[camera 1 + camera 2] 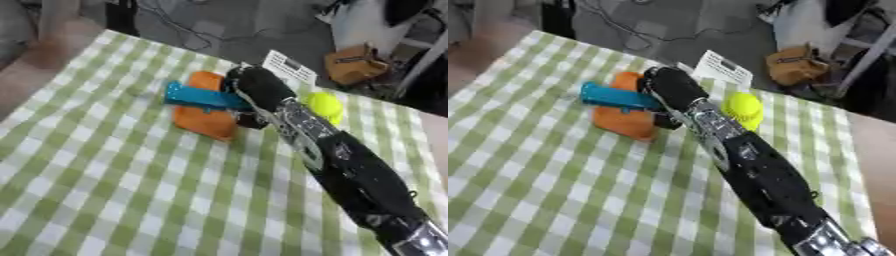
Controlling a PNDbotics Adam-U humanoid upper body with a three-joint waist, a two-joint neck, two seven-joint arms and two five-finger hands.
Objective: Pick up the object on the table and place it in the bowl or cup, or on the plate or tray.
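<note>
Right hand parked over the orange plate with the blue thing

The right hand (258,85) reaches in from the table's near right corner, and the blue object (199,97) pokes out to its left, long axis running toward the left edge, over the orange plate (203,120) near the far edge. Looks like it's holding the blue piece, but honestly can't tell how the fingers sit. A yellow ball (325,105) sits just right of the arm.

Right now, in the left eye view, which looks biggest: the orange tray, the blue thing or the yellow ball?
1. Orange tray, partly hidden.
2. Blue object, long and narrow.
3. Yellow ball, though it lies farther back, so its true size against the blue object stays unsure.
</note>
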